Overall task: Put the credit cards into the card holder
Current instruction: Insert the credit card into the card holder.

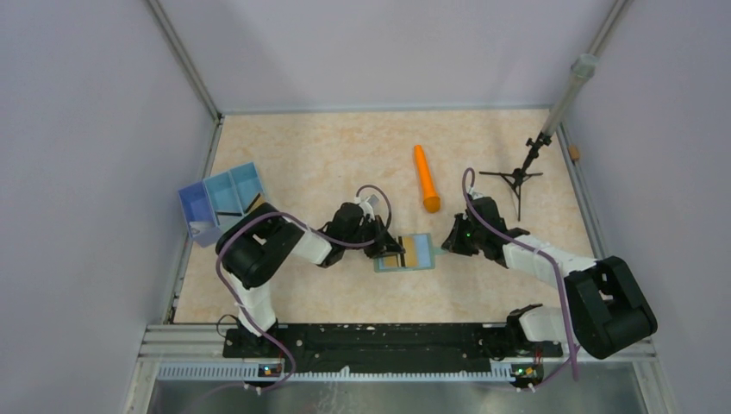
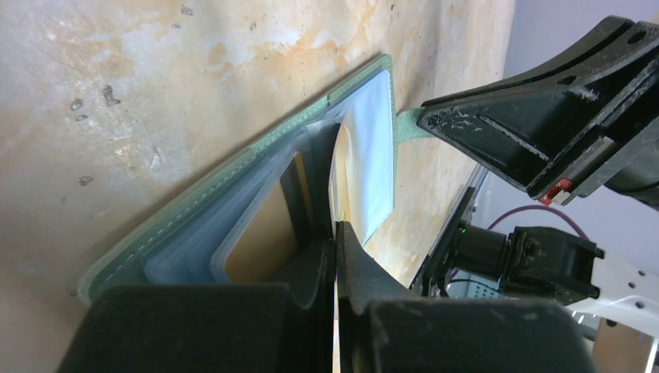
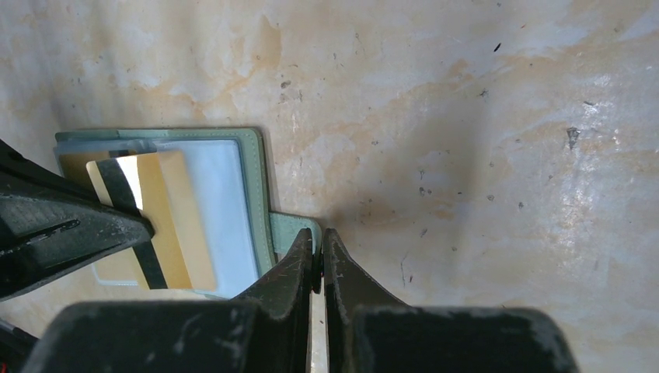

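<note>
The grey-green card holder (image 1: 405, 253) lies open on the table, pale blue inside (image 3: 225, 194). My left gripper (image 1: 388, 246) is shut on a gold credit card (image 3: 167, 214) with a dark stripe. The card lies face up (image 2: 336, 175) over the holder's clear pockets, and its far end lies over the pale blue lining. Another gold card (image 2: 260, 233) sits inside a pocket. My right gripper (image 3: 319, 237) is shut on the holder's green closing tab (image 3: 291, 229) at its right edge, pinning it at table level.
An orange cylinder (image 1: 426, 178) lies behind the holder. A blue three-compartment tray (image 1: 220, 200) stands at the left, close to the left arm's elbow. A black tripod stand (image 1: 517, 177) is at the back right. Walls enclose the table on three sides.
</note>
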`<move>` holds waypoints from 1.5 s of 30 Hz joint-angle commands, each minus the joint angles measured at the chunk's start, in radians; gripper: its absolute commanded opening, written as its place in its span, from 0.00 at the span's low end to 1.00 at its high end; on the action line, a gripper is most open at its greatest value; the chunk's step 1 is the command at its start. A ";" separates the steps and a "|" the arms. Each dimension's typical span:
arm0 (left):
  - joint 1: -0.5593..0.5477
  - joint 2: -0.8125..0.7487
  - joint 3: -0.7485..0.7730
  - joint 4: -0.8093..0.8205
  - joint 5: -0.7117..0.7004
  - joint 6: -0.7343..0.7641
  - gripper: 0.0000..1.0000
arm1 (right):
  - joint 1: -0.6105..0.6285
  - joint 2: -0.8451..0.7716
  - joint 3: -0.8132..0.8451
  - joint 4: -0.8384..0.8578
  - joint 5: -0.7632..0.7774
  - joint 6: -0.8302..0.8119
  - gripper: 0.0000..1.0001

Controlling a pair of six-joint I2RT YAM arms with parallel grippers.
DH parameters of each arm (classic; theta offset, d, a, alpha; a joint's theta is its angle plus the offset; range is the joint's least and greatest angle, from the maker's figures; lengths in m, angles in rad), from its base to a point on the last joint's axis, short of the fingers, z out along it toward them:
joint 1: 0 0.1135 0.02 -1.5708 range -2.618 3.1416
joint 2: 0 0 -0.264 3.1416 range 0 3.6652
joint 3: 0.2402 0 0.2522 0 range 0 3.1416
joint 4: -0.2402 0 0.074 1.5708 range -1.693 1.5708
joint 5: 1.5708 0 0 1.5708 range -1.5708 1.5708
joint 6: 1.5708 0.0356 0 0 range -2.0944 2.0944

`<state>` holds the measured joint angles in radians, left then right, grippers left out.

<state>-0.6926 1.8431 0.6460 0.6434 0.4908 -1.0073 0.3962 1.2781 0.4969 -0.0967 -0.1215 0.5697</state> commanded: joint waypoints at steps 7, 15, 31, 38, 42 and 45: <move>-0.057 0.029 -0.016 0.015 -0.145 -0.068 0.00 | -0.009 -0.029 -0.026 0.034 -0.020 0.008 0.00; -0.059 -0.070 0.054 -0.284 -0.238 0.051 0.28 | -0.010 -0.051 -0.037 0.023 0.013 0.009 0.00; -0.082 -0.195 0.168 -0.620 -0.338 0.169 0.56 | -0.010 -0.057 -0.033 0.018 0.022 -0.002 0.00; -0.115 -0.123 0.202 -0.593 -0.297 0.144 0.52 | -0.009 -0.057 -0.033 0.020 0.019 -0.004 0.00; -0.127 -0.087 0.214 -0.571 -0.284 0.134 0.51 | -0.009 -0.059 -0.035 0.018 0.018 -0.004 0.00; -0.138 -0.075 0.220 -0.533 -0.281 0.124 0.50 | -0.009 -0.057 -0.037 0.024 0.016 -0.004 0.00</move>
<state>-0.8154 1.7271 0.8574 0.1192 0.2146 -0.8787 0.3904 1.2438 0.4644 -0.0822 -0.1219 0.5724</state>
